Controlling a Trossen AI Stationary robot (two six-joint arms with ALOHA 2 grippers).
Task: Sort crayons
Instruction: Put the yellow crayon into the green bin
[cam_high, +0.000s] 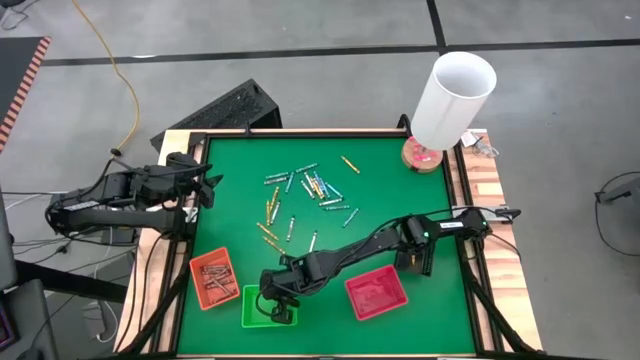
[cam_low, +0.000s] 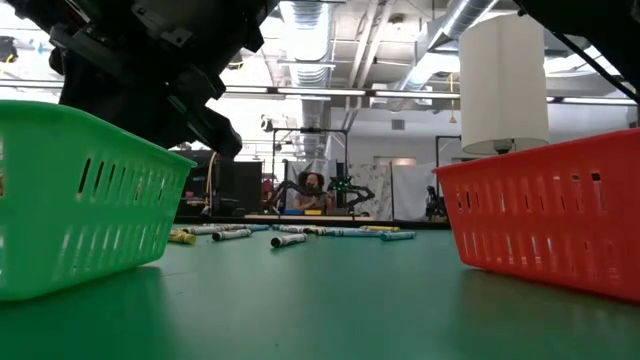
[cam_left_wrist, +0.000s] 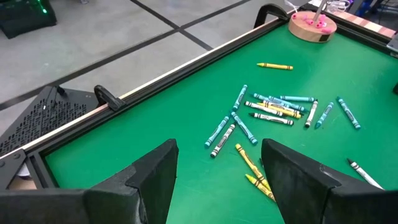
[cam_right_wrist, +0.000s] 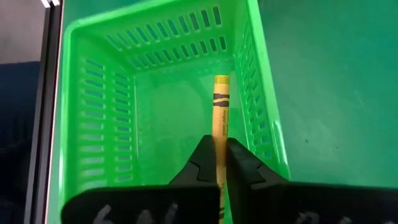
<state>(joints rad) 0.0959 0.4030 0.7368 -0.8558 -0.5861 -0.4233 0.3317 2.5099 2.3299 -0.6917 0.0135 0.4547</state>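
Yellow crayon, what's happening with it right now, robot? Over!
Right tool shut on yellow crayon, over green tray. Left tool open, waiting at table's left edge. Loose crayons still mid-table. Nothing blocking.

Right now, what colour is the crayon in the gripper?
Yellow crayon, held by the right gripper; right wrist view.

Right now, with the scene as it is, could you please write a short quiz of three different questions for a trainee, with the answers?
1. True or false: the right gripper holds a yellow crayon over the green tray.
2. Which tray already holds reddish-brown crayons? A) red tray B) orange tray C) green tray
3. Fill in: the left gripper waits at the table's left edge with its fingers ____.

Key: 1 true; 2 B; 3 open.
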